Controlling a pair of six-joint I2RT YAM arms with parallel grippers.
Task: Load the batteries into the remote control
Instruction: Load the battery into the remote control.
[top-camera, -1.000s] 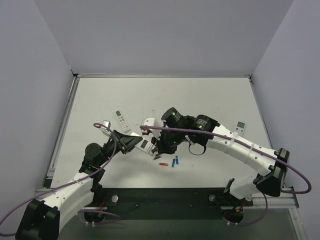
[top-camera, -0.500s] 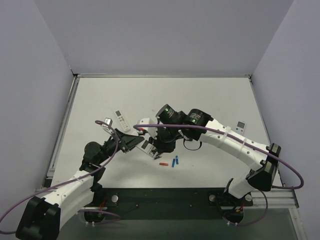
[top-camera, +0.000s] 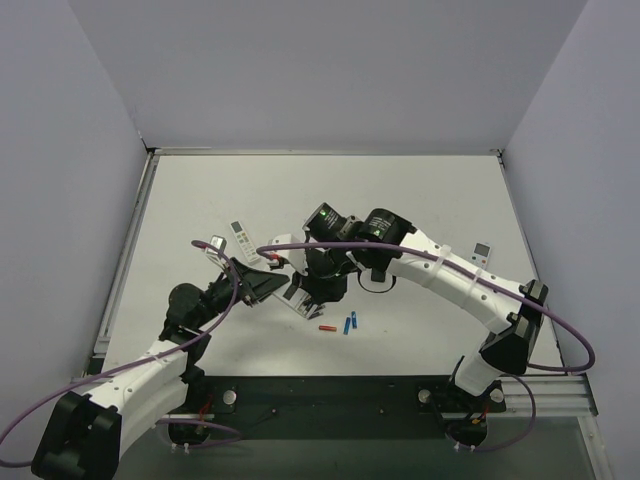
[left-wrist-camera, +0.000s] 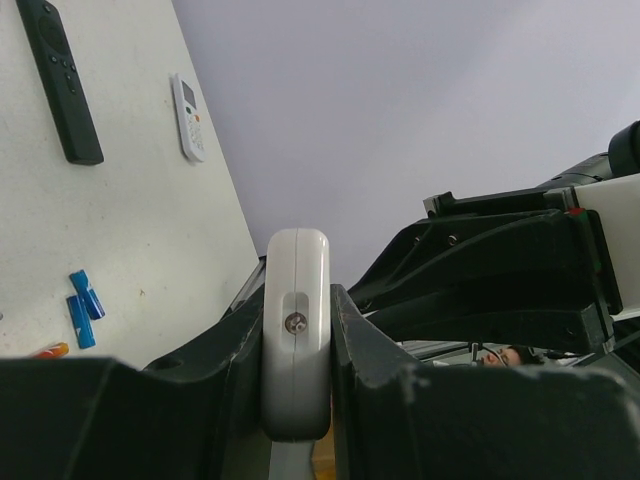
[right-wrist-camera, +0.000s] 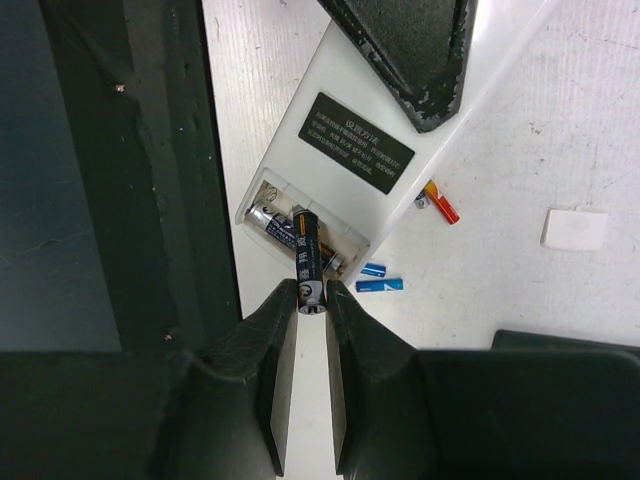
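Observation:
My left gripper (top-camera: 264, 283) is shut on the white remote control (top-camera: 296, 298) and holds it by its edges (left-wrist-camera: 296, 340). In the right wrist view its plain back (right-wrist-camera: 300, 95) faces up with a dark label (right-wrist-camera: 362, 142) and an open battery bay (right-wrist-camera: 262, 200). One battery (right-wrist-camera: 272, 224) lies in the bay. My right gripper (right-wrist-camera: 312, 297) is shut on a dark grey battery (right-wrist-camera: 307, 250), whose far end reaches over the bay. Two blue batteries (right-wrist-camera: 382, 284) and a red-orange one (right-wrist-camera: 440, 202) lie on the table beside the remote.
A slim white remote (top-camera: 244, 241) lies to the far left. A small white remote (top-camera: 482, 251) lies at the right. A black remote (left-wrist-camera: 60, 80) shows in the left wrist view. A small white piece (right-wrist-camera: 575, 229) lies near the loose batteries.
My right arm has swung left, turning its gripper and the dark battery over the remote's open bay. The left arm and the remote have stayed put.

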